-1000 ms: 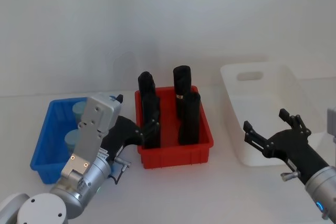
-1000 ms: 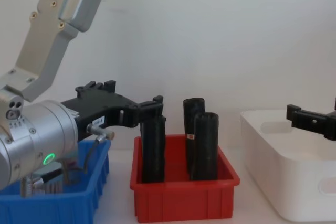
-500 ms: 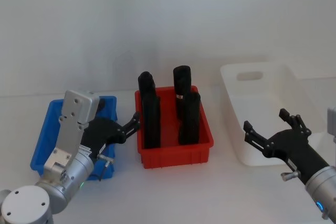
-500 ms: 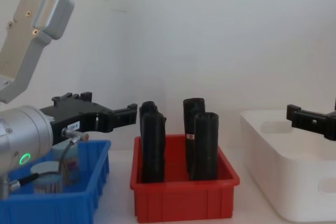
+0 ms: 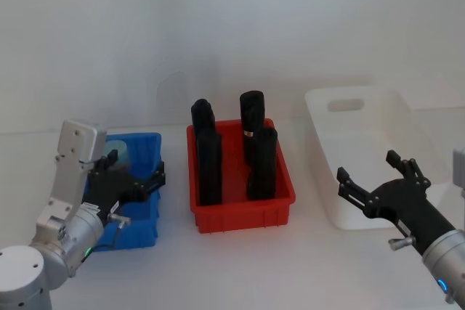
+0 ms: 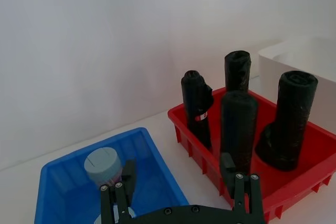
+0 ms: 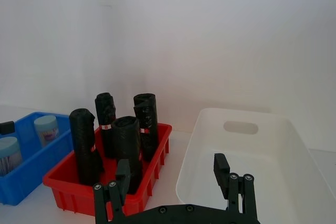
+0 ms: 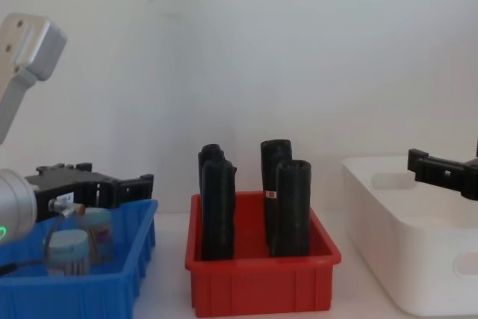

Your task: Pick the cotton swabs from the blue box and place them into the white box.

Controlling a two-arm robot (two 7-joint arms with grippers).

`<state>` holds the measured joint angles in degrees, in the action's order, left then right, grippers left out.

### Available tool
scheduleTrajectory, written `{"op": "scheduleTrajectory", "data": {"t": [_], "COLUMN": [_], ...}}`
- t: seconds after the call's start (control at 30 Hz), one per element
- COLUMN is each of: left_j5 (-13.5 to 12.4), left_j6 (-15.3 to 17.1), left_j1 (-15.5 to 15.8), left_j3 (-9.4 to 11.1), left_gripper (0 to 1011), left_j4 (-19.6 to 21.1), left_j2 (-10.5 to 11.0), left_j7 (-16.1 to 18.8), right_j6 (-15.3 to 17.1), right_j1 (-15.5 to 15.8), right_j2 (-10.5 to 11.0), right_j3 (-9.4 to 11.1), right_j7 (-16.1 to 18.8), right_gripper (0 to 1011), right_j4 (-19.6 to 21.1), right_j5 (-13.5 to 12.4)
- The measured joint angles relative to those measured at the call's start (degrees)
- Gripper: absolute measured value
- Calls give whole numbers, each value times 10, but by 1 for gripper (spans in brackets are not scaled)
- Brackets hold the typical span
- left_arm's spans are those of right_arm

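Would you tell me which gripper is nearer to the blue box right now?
Left. The left gripper hangs over the blue box, jaws open; the right gripper is at the white box, beyond the red bin.

Lighting was bright, diffuse and even in all views, so the wall and the table merged into one pale field, and the white box stood out from them only weakly. Shadows were soft: a narrow one lay on the table along the front of the red bin, and a faint grey patch showed on the wall behind the black rolls. The rolls read as dark masses with a dull sheen in the left wrist view.
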<state>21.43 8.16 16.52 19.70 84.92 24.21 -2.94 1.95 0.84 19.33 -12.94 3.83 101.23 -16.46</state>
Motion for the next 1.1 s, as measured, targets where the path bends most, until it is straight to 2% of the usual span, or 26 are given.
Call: {"op": "scheduleTrajectory", "data": {"t": [0.43, 1.1], "left_j5": [7, -10], "left_j6": [29, 51], "left_j1": [18, 49], "left_j3": [-16, -26], "left_gripper": [1004, 1004], "left_j4": [-45, -121], "left_j2": [3, -5], "left_j7": [-2, -23], "right_j6": [0, 0], "right_j1": [0, 0], "right_j2": [0, 0], "right_j3": [0, 0], "right_j7": [0, 0], "right_gripper": [1002, 1002], "right_j4": [0, 0], "right_j5": [0, 0]}}
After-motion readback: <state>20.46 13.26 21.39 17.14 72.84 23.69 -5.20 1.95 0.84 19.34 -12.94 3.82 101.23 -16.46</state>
